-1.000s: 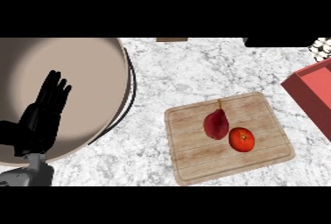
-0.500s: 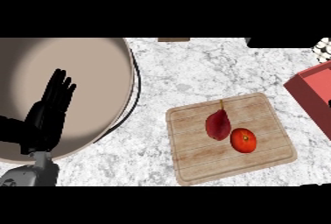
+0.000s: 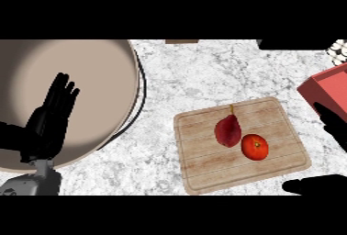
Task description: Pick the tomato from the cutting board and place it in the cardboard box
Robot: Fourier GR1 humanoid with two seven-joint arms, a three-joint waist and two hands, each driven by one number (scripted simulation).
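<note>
Right hand: you see your right hand (image 3: pixel 333 125) only as dark shapes at the view's right edge, one beside the board's right side and one at its lower right corner; whether it is spread or curled cannot be told from here.
Left hand: your left hand (image 3: pixel 54 117) rests at the view's left over the large round beige surface (image 3: pixel 102 64), fingers straight and pointing up, holding nothing.
Tomato: the tomato (image 3: pixel 254 147) sits on the cutting board (image 3: pixel 210 174), right of centre, just beside a dark red pointed fruit (image 3: pixel 228 130) with a thin stem; the two look close to touching.
How it will handle: judge it as light, round, smooth-skinned and somewhat soft, so it may roll or slip if you nudge it from one side, and it could bruise if squeezed hard.
Where to take hold: close round its widest part from above, thumb on one flank and fingers on the other, coming in from the right so you avoid the red fruit on its left.
Box: the reddish box (image 3: pixel 328 87) shows at the upper right edge, near the board's far right corner, only partly in view.
Counter: marbled white counter (image 3: pixel 203 73) lies between all of these.
</note>
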